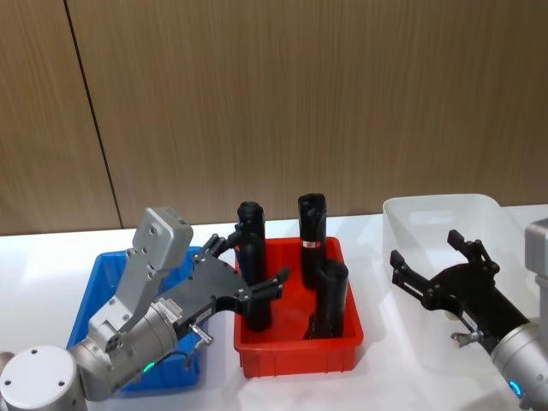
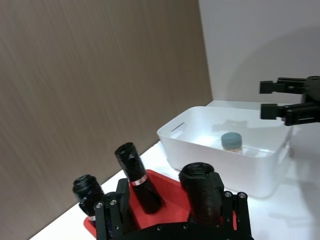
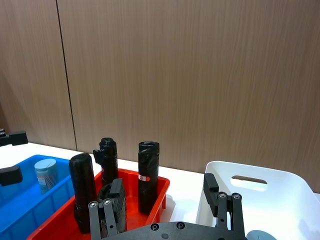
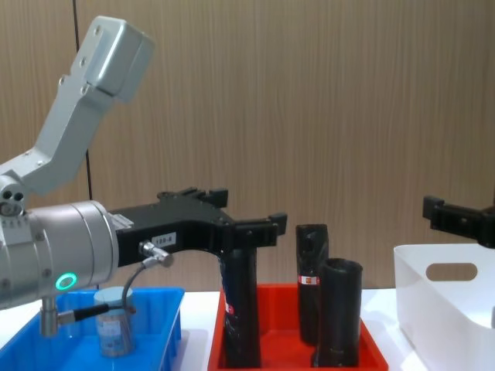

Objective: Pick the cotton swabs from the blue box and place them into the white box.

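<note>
The left gripper point(image 1: 244, 265) hangs released and empty above the blue box's point(image 1: 90, 282) right rim, close to the nearest of three black tubes point(image 1: 312, 227) standing in the red tray point(image 1: 300, 355). One jar of cotton swabs point(image 4: 114, 323) stands upright in the blue box, toward the tabletop's point(image 1: 51, 257) left edge. The right gripper point(image 1: 425, 250) hovers with fingers spread and empty over the white box point(image 1: 437, 204) near the tabletop's right edge, where a second jar point(image 2: 231, 141) stands upright inside.
</note>
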You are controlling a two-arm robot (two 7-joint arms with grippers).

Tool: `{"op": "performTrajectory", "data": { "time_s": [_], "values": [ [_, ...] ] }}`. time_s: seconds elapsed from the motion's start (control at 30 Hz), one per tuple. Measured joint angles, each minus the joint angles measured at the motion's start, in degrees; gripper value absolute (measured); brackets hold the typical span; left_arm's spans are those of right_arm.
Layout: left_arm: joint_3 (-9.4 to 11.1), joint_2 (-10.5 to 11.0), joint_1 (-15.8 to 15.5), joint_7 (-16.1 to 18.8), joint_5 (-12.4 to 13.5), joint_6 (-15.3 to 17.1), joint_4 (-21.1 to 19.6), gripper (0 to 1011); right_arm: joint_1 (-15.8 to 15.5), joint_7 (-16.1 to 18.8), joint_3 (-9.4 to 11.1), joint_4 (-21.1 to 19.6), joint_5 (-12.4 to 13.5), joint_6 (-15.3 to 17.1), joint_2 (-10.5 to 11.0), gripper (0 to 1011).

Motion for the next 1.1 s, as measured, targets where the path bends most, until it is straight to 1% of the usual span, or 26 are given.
{"op": "performTrajectory", "data": {
  "time_s": [0.2,0.3,0.43,0.67,0.77,0.8,0.87,0.97,1.1],
  "values": [
    [0.38,-0.16,0.82,3.96,1.18,-0.03,-1.21,1000,-0.09,-0.04,0.0,-0.1,0.0,-0.05,-0.01,1002],
    [0.66,-0.28,1.39,6.83,2.05,-0.05,-2.11,1000,-0.09,-0.04,-0.01,-0.12,0.0,-0.06,0.0,1002],
    [0.88,-0.36,1.8,9.05,2.69,-0.07,-2.8,1000,-0.09,-0.04,-0.02,-0.13,0.0,-0.06,0.01,1002],
    [1.44,-0.59,2.96,14.85,4.47,-0.12,-4.6,1000,-0.09,-0.03,-0.02,-0.13,0.01,-0.06,0.01,1002],
    [1.6,-0.65,3.26,16.48,4.94,-0.13,-5.09,1000,-0.09,-0.02,-0.02,-0.13,0.01,-0.06,0.0,1002],
    [1.72,-0.69,3.48,17.69,5.29,-0.15,-5.44,1000,-0.09,-0.02,-0.02,-0.13,0.01,-0.06,0.0,1002],
    [1.83,-0.74,3.69,18.77,5.62,-0.16,-5.77,1000,-0.09,-0.01,-0.02,-0.13,0.02,-0.06,0.0,1002],
    [2.07,-0.83,4.18,21.27,6.39,-0.19,-6.56,1000,-0.09,0.0,-0.02,-0.13,0.02,-0.06,0.0,1002],
    [2.22,-0.89,4.5,22.76,6.85,-0.22,-7.05,1000,-0.09,0.01,-0.02,-0.13,0.02,-0.06,0.01,1002]
  ]
}}
